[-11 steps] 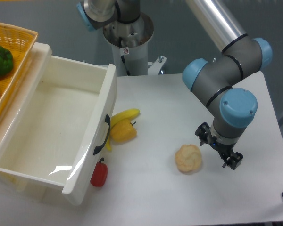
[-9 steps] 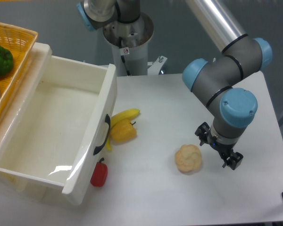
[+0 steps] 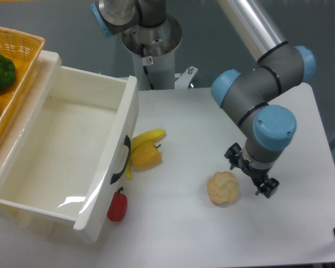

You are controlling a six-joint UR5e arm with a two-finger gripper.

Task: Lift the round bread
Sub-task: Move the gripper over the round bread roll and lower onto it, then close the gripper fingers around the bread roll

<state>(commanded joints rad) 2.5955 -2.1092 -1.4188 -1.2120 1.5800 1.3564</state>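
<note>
Bread bun on the table, gripper just beside it

Nearest to us, a small red pepper (image 3: pixel 117 207) lies on the white table (image 3: pixel 184 234), close against the front corner of the white plastic bin (image 3: pixel 61 162). The bin is tilted and takes up the left of the view; we see a dark handle (image 3: pixel 121 161) on its long right wall.

A little further back and to the right, the round bread (image 3: pixel 223 188) rests on the table, pale and lumpy on top, well apart from the other food. We see the gripper (image 3: pixel 251 172) just beside it on its right, well above the table, hanging from the grey and blue wrist of the arm (image 3: pixel 262 106). It is not around the bun. Its fingers stand wide apart; their dark parts stick out on either side.

Behind the red pepper, beside the bin wall, a yellow bell pepper (image 3: pixel 146 157) lies touching a yellow banana (image 3: pixel 148 137) just behind it.

Farther off, the robot's base column (image 3: pixel 152 47) stands at the table's back edge. At the far left, a wicker basket (image 3: pixel 22 61) holds a green pepper (image 3: pixel 0 71).
</note>
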